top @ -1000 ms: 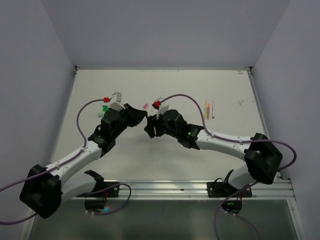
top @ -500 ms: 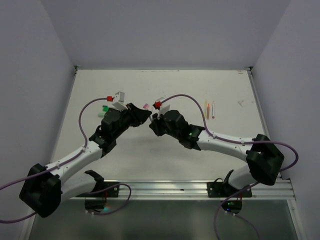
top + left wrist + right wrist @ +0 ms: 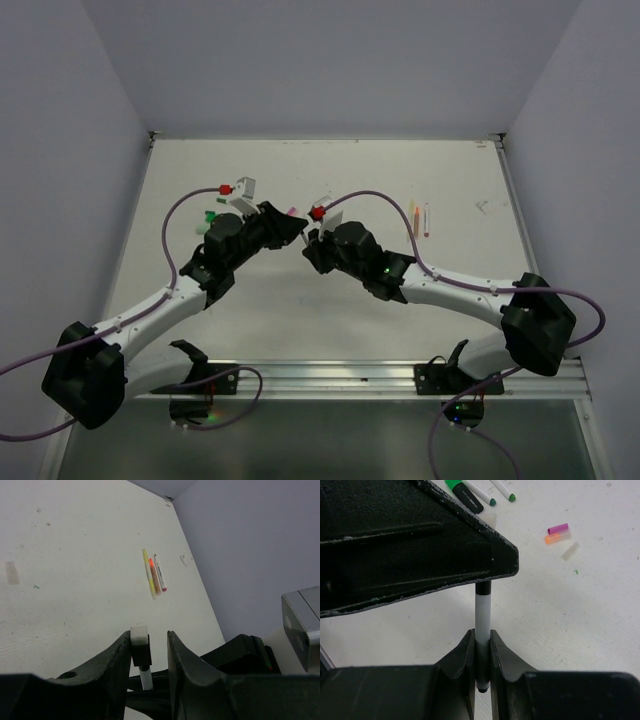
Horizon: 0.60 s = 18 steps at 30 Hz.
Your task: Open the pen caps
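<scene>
A slim white pen [image 3: 483,612] with black ends stands between the two grippers, above the table. My right gripper [image 3: 481,636] is shut on its lower white part. The pen's black cap [image 3: 140,652], tipped with a white block, sits between the fingers of my left gripper [image 3: 148,635]. It touches the left finger, and a gap shows to the right finger, so these jaws stand open. In the top view the left gripper [image 3: 297,232] and right gripper [image 3: 313,243] meet nose to nose at mid-table. Loose pink [image 3: 558,528] and orange [image 3: 556,538] caps lie on the table.
A yellow pen [image 3: 148,572], an orange one [image 3: 154,575] and a white one [image 3: 160,572] lie side by side at the back right [image 3: 420,217]. A green marker [image 3: 465,492] and green-tipped pens [image 3: 482,494] lie to the left [image 3: 209,214]. A clear cap [image 3: 570,551] is near the pink one.
The two grippers have shifted slightly the same way. The right gripper has shut on the white pen, and the left jaws have parted a little around the cap.
</scene>
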Each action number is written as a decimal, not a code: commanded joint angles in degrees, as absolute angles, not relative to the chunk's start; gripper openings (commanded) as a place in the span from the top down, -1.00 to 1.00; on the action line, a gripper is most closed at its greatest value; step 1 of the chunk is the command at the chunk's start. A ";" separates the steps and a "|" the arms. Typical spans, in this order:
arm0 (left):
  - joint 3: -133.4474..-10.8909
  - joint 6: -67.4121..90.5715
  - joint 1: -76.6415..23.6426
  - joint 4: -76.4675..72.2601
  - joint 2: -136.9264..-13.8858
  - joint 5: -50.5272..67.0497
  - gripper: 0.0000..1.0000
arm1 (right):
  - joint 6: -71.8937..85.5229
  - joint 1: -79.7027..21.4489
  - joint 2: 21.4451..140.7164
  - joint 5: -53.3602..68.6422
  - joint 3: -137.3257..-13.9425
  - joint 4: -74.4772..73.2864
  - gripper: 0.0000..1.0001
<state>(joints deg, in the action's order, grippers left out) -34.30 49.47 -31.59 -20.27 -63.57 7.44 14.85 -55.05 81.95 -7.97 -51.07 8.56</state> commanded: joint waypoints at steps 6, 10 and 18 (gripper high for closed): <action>-36.39 47.55 -31.82 -20.48 -64.07 8.26 0.76 | 13.62 -55.37 80.86 -7.29 -51.33 10.11 1.00; -36.12 47.90 -31.82 -21.18 -63.20 6.60 1.00 | 13.27 -55.28 80.51 -7.21 -50.71 9.67 1.00; -41.20 47.46 -31.12 -21.89 -60.73 -3.24 1.00 | 12.66 -55.28 78.31 -7.38 -47.20 8.00 1.00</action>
<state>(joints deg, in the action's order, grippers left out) -35.38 48.93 -32.14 -18.00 -63.02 4.84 13.87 -55.13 80.64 -7.90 -49.23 10.41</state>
